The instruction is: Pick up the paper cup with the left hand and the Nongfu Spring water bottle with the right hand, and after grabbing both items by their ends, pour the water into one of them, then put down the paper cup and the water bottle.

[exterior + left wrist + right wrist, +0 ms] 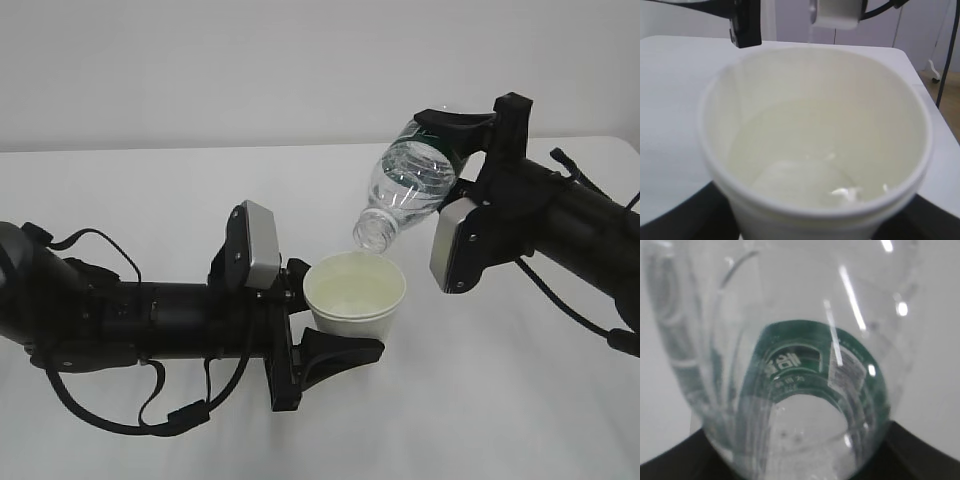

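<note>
1. The paper cup (356, 293) is held upright above the white table (480, 400), near the middle of the scene, its rolled rim just under the bottle's mouth
2. Inside the cup, the left wrist view shows a shallow pool of water (805, 182) over the cream-coloured bottom (a few bright glints on its surface)
3. The left hand (320, 340) reaches in from the left and grips the cup's lower part, jaws spread to the cup's width with a prong on its near and far side
4. The Nongfu Spring water bottle (405, 183) is tilted steeply, uncapped mouth pointing down and left, touching or just above the cup's far rim; I cannot tell which
5. The right hand (470, 135) comes from the right and clamps the bottle's base end, jaws set as wide as the bottle
6. The green label band (850, 370) is seen through the clear shoulder in the right wrist view
</note>
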Robot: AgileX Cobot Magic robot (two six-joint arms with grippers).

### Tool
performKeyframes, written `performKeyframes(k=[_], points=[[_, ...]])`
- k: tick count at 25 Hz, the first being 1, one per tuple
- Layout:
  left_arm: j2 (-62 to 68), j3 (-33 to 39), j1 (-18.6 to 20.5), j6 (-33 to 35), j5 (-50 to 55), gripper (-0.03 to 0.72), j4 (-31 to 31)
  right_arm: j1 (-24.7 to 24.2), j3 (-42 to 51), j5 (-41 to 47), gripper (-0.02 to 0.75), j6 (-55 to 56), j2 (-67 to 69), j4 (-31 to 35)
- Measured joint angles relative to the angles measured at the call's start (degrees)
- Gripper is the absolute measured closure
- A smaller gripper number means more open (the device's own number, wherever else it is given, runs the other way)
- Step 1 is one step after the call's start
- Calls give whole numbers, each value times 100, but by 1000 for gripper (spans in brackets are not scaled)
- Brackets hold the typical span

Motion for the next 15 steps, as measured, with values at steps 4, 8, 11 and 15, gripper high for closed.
performKeyframes(k=[4, 8, 11, 15], points=[[0, 0, 0, 0, 0, 205, -10, 0, 0, 0, 282, 32, 0, 0], [0, 0, 0, 0, 0, 205, -71, 0, 0, 0, 282, 117, 0, 0], [0, 0, 0, 0, 0, 205, -84, 0, 0, 0, 282, 365, 0, 0], [0, 0, 0, 0, 0, 205, -82, 0, 0, 0, 282, 571, 0, 0]])
